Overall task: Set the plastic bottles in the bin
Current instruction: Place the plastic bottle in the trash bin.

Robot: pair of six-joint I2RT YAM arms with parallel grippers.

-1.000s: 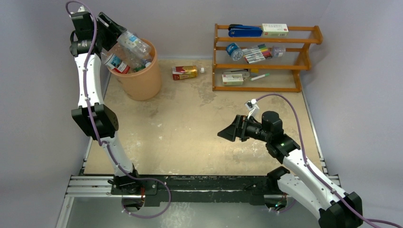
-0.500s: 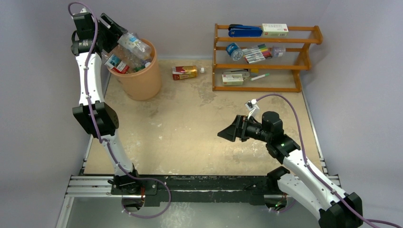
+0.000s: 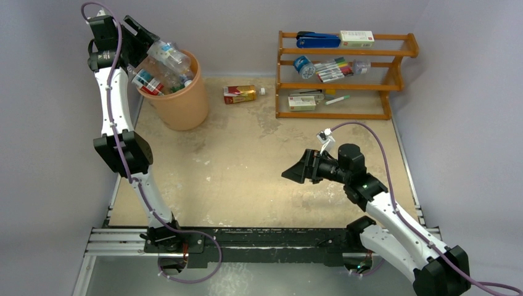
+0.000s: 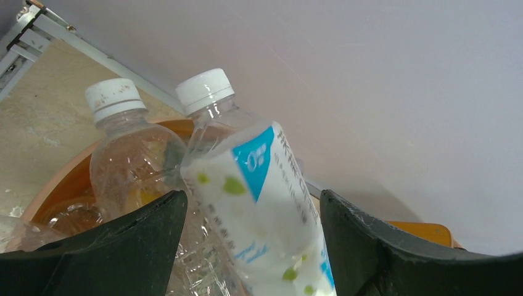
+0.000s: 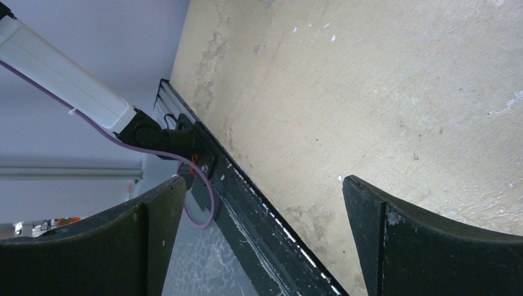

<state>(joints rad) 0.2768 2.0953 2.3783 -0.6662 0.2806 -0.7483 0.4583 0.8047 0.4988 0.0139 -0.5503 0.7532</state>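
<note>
The peach-orange bin (image 3: 185, 105) stands at the far left, piled with several clear bottles. A clear bottle with a white, blue and green label (image 3: 169, 54) lies on top of the pile, sticking out over the rim. My left gripper (image 3: 139, 37) is above the bin's far-left rim, open. In the left wrist view the bottle (image 4: 265, 203) lies tilted between the spread jaws, next to another clear bottle (image 4: 132, 166) and the bin's rim (image 4: 68, 182). A boxy red-and-gold bottle (image 3: 239, 94) lies on the table right of the bin. My right gripper (image 3: 290, 172) is open and empty above mid-table.
A brown wooden rack (image 3: 345, 52) with markers, boxes and a stapler stands at the back right. The right wrist view shows the tan table (image 5: 382, 92), the black front rail (image 5: 259, 209) and the left arm's base.
My left gripper has drawn back a little to the left over the bin; the labelled bottle has shifted slightly with it. The right arm has barely moved.
</note>
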